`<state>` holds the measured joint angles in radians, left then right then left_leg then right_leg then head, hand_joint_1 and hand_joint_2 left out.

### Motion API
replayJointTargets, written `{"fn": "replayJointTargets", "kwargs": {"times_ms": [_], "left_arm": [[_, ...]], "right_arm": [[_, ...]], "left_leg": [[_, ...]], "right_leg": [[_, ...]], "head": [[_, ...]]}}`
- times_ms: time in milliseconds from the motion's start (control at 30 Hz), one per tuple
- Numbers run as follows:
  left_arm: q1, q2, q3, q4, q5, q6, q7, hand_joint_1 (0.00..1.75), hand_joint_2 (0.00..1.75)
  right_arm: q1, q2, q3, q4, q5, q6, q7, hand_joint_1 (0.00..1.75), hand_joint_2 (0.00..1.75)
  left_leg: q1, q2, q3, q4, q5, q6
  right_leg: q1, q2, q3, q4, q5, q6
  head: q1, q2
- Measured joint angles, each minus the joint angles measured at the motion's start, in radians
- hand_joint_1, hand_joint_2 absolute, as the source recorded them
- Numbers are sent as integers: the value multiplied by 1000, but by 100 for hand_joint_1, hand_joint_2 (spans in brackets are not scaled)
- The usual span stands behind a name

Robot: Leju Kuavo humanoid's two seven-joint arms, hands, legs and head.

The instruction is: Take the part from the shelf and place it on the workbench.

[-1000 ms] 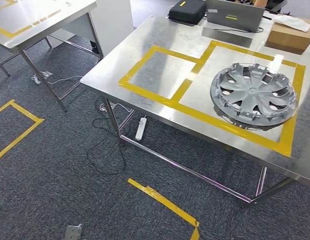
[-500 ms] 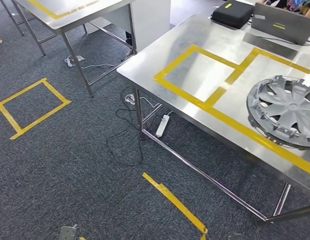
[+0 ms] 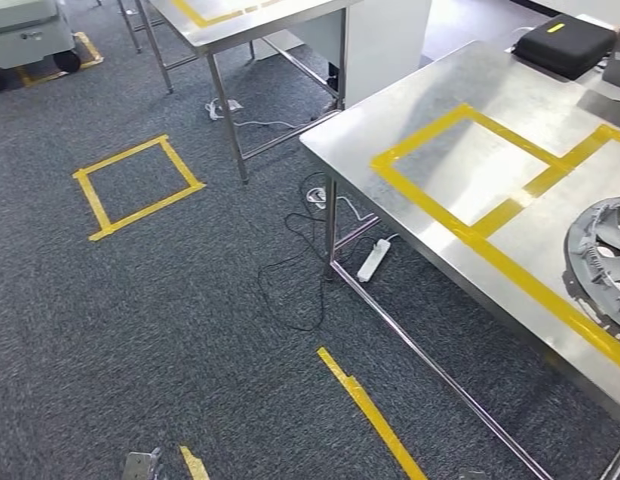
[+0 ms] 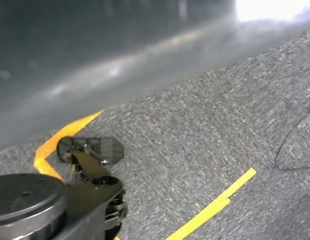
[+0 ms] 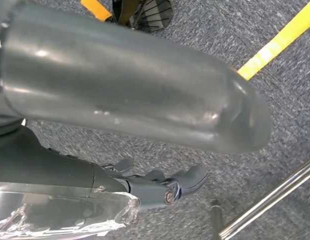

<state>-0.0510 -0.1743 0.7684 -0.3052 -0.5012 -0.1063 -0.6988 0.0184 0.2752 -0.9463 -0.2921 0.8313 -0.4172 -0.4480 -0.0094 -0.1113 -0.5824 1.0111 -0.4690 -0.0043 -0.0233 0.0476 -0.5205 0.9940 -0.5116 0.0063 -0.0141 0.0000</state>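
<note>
One hubcap lies flat on the tabletop at 3 o'clock in the head view, cut by the frame edge; it sits inside the nearer taped box, which reads as the marked drop zone, so the placing looks done. The neighbouring taped box at 1 o'clock holds nothing; likely reserved for another part. The black case at 1 o'clock, far edge of the tabletop, is closed; contents hidden. The power strip lies on the carpet under the tabletop's near corner, cable trailing. The right hand hangs over the carpet; dark fingers are stretched out, apart from the thumb, nothing between them. Left hand: wrist view shows its fingers over the carpet, holding nothing.
</note>
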Motion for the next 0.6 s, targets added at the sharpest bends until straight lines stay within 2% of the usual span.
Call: {"fn": "replayJointTargets", "kwargs": {"times_ms": [67, 100, 133, 167, 200, 233, 267, 300, 333, 367, 400, 433, 467, 500, 533, 567, 600], "left_arm": [[-4, 0, 0, 0, 0, 0, 0, 0, 0], [-6, 0, -1, 0, 0, 1, 0, 0, 0], [-7, 0, -1, 0, 0, 2, 0, 0, 0], [-6, 0, -1, 0, 0, 2, 0, 0, 0], [-4, 0, -1, 0, 0, 3, 0, 0, 0], [-3, 0, -1, 0, 0, 4, 0, 0, 0], [-2, 0, -1, 0, 1, 4, 0, 0, 0], [-4, 0, -1, 0, 1, 5, 0, 0, 0], [-6, 0, -2, 0, 2, 5, 0, 0, 0], [-8, -1, -2, 0, 2, 5, 0, 0, 0], [-8, 0, -2, 0, 2, 5, 0, 0, 0], [-7, 0, -2, 0, 2, 5, 0, 0, 0], [-4, 1, -2, 0, 3, 6, 0, 0, 0], [-3, 1, -2, -1, 3, 6, 0, 0, 0], [-3, 1, -2, -1, 4, 6, 0, 0, 0], [-5, -1, -2, -2, 4, 6, 0, 0, 0], [-8, -2, -3, -2, 4, 6, 0, 0, 0]], "right_arm": [[1, 1, -1, 1, 3, 0, 2, 0, 0], [2, 1, -2, 1, 4, 0, 4, 0, 0], [2, 0, -4, 2, 5, 0, 6, 0, 0], [2, 0, -6, 2, 6, 0, 8, 0, 0], [1, 0, -7, 2, 7, 0, 9, 0, 0], [0, 1, -8, 2, 8, 0, 9, 0, 0], [-1, 1, -8, 2, 9, 0, 9, 0, 0], [-1, 1, -8, 2, 10, 0, 9, 0, 0], [-1, 1, -8, 2, 11, 0, 9, 0, 0], [-2, 1, -8, 2, 13, 0, 10, 0, 0], [-2, 1, -8, 3, 14, 0, 10, 0, 0], [-3, 1, -8, 3, 17, 0, 11, 0, 0], [-5, 1, -9, 3, 19, 0, 11, 0, 0], [-6, 1, -9, 3, 21, 0, 11, 0, 0], [-6, 1, -9, 3, 23, 0, 11, 0, 0], [-5, 1, -9, 3, 25, 0, 11, 0, 0], [-4, 1, -10, 3, 25, 0, 11, 0, 0]], "left_leg": [[0, 67, -49, 101, -57, -11], [4, 88, -84, 172, -90, -17], [8, 98, -114, 234, -112, -21], [12, 103, -130, 267, -116, -24], [15, 105, -126, 262, -101, -25], [17, 111, -101, 218, -70, -25], [16, 126, -63, 148, -33, -22], [12, 151, -25, 79, -8, -18], [7, 171, 3, 25, 7, -13], [2, 187, 17, -5, 10, -8], [-3, 188, 18, -14, 5, -3], [-4, 177, 17, -17, 6, 3], [-3, 166, 17, -22, 9, 9], [-2, 154, 18, -26, 12, 17], [0, 142, 20, -30, 15, 24], [1, 129, 21, -32, 17, 30], [1, 116, 20, -32, 18, 34]], "right_leg": [[0, -33, 2, -3, 0, -8], [1, -50, 2, -3, -1, -10], [2, -68, 3, -2, -3, -10], [3, -83, 3, -2, -4, -10], [3, -98, 5, -2, -6, -10], [3, -111, 8, -2, -8, -8], [3, -123, 12, -2, -10, -6], [5, -134, 16, -2, -13, -2], [7, -145, 17, -1, -17, 3], [10, -155, 19, -1, -20, 8], [11, -166, 20, -1, -22, 13], [11, -177, 23, -3, -23, 18], [9, -175, 25, -1, -28, 24], [7, -156, 21, 11, -40, 27], [5, -128, 7, 43, -62, 30], [4, -92, -20, 99, -92, 31], [4, -67, -55, 169, -123, 30]], "head": [[-7, 0], [-11, 0], [-10, 0], [-11, 0], [-11, 0], [-11, 0], [-11, 0], [-11, 0], [-11, 0], [-10, 0], [-9, 0], [-9, 0], [-8, 0], [-7, 0], [-4, 0], [-1, 0], [2, 0]]}}
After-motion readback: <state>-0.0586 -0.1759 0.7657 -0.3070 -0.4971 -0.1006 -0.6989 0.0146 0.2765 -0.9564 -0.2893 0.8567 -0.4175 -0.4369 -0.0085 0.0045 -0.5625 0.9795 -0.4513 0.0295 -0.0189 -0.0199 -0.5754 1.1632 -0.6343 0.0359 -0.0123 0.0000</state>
